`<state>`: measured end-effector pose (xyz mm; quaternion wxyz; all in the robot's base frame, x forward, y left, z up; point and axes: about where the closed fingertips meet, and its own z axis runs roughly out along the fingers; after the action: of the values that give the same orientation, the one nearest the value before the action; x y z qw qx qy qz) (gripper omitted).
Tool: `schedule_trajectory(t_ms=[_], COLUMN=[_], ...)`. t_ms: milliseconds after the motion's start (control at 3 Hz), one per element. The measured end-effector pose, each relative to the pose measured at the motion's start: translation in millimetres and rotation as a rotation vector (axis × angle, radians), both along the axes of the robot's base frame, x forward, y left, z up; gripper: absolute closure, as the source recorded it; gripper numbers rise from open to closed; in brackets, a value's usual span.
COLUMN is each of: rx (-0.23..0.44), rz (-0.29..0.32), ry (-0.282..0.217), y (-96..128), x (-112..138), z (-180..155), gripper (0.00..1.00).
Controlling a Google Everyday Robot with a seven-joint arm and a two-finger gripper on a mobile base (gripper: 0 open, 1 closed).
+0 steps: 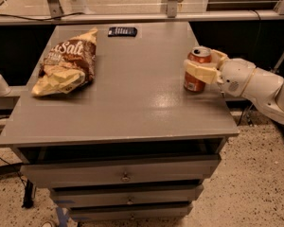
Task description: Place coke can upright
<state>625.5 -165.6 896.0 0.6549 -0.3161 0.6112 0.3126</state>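
The red coke can [194, 82] stands upright on the grey table [132, 103], close to its right edge. My gripper [200, 60] reaches in from the right and is opening around the can. One cream finger [199, 72] crosses the can's front and the other sits behind its silver top. The can's base rests on the tabletop. My white arm [255, 84] extends off past the table's right side.
A brown-and-yellow chip bag [66, 63] lies at the table's left. A small flat black device [122, 31] lies at the back edge. Drawers [125, 176] sit below the tabletop. A metal rail and posts [170, 6] run behind the table.
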Motion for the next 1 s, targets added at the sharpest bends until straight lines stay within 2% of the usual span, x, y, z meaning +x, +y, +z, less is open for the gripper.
schedule_trajectory(t_ms=[1000], rx=[0.000], rz=[0.000], ry=[0.000], y=[-0.1], x=[-0.1], z=[2.3], gripper=[0.13])
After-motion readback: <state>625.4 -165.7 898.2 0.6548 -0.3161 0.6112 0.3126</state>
